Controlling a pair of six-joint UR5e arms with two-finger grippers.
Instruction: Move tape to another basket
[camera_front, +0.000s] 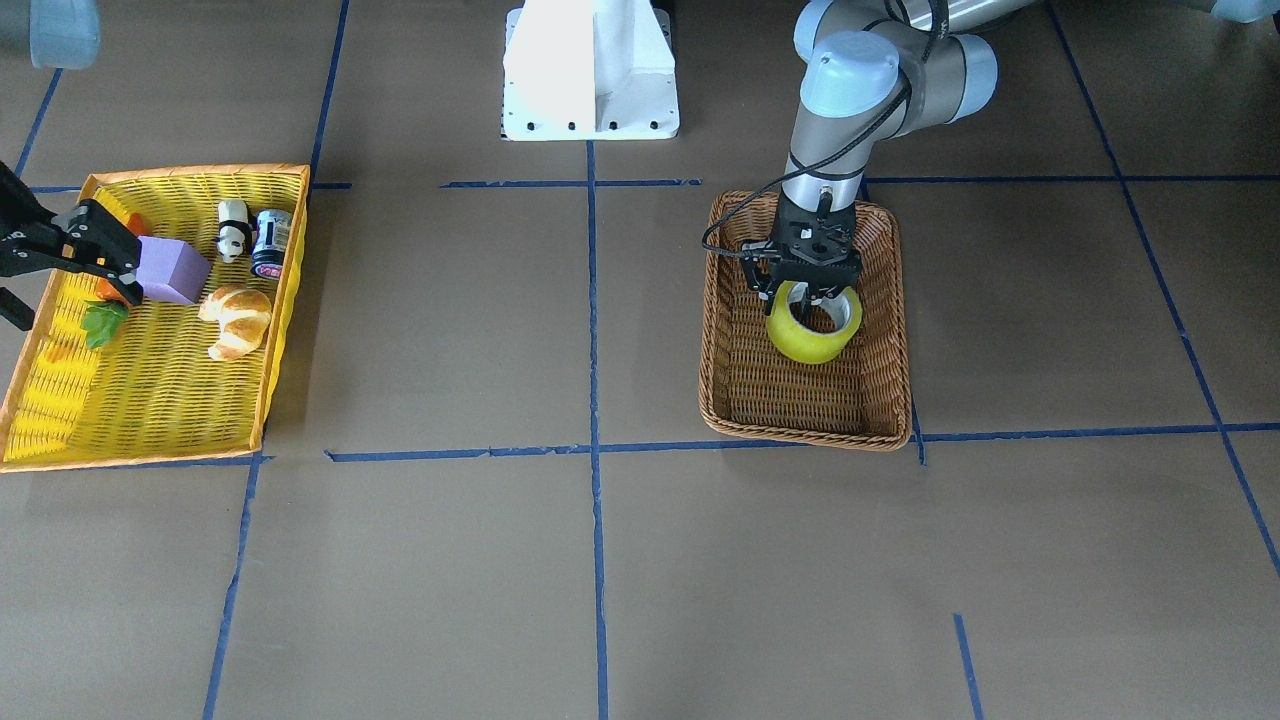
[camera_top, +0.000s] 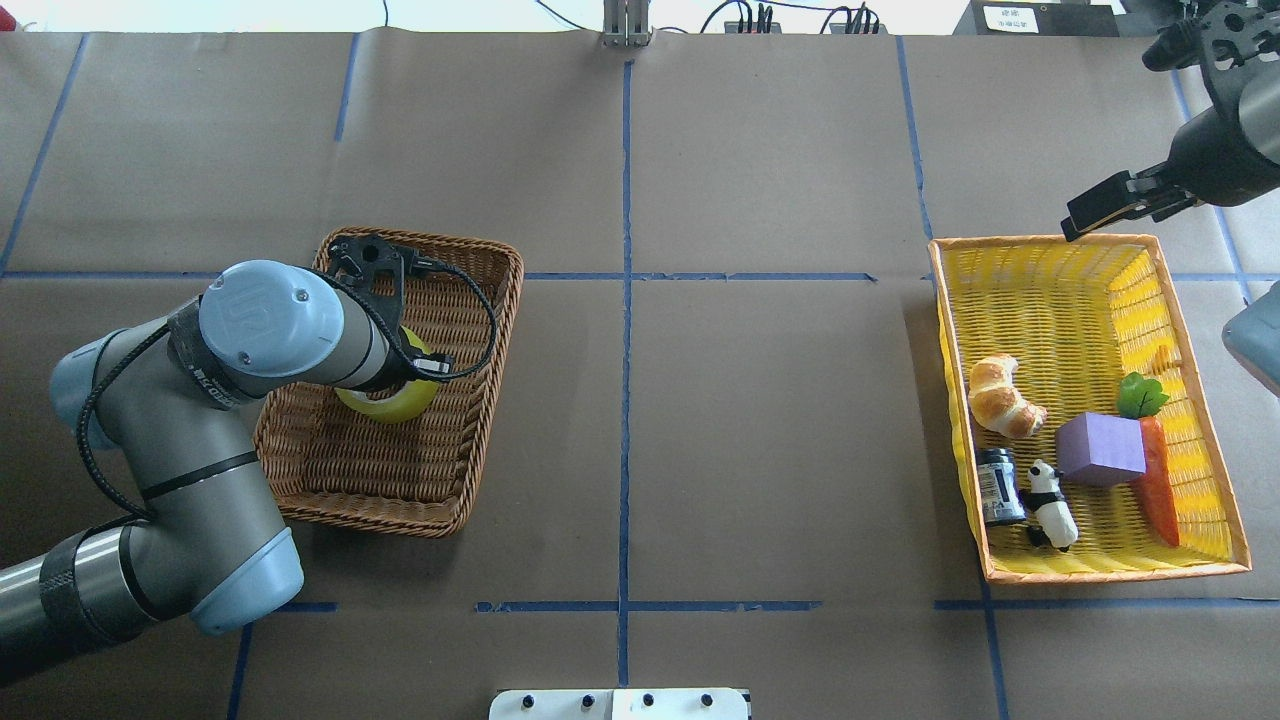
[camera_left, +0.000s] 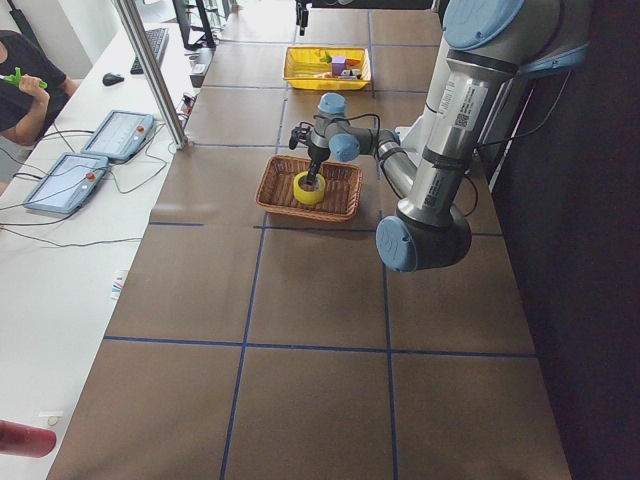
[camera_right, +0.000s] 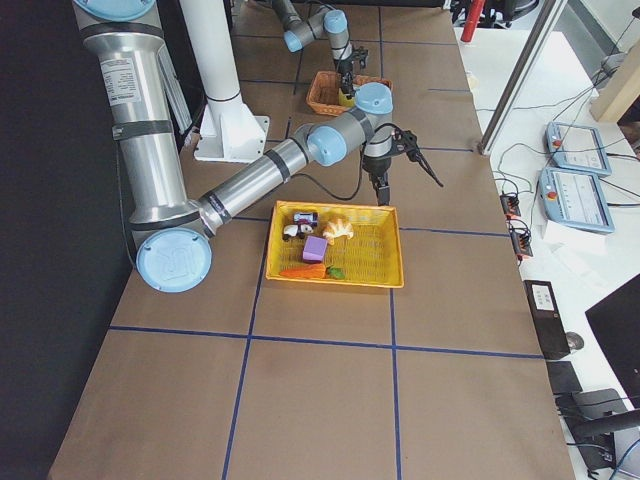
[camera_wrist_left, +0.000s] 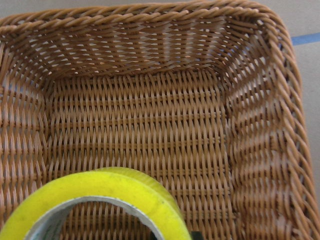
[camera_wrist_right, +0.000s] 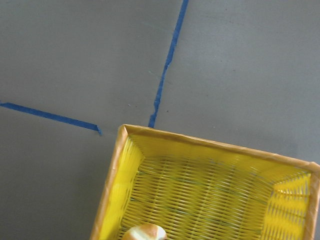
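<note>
The tape (camera_front: 800, 345) sits tilted inside the brown basket (camera_front: 720, 330) in the front view, the left gripper (camera_front: 812, 300) clamped on its rim; from overhead the left arm (camera_top: 280, 330) hides most of it, and the left wrist view shows its yellow edge over the basket floor

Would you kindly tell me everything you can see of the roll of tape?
The tape is a wide roll, translucent yellow-green around a pale grey-white core. It is tilted inside the brown wicker basket, hole facing partly up. The left gripper straddles its upper wall, apparently pinching it; whether it touches the basket floor is unclear.
</note>
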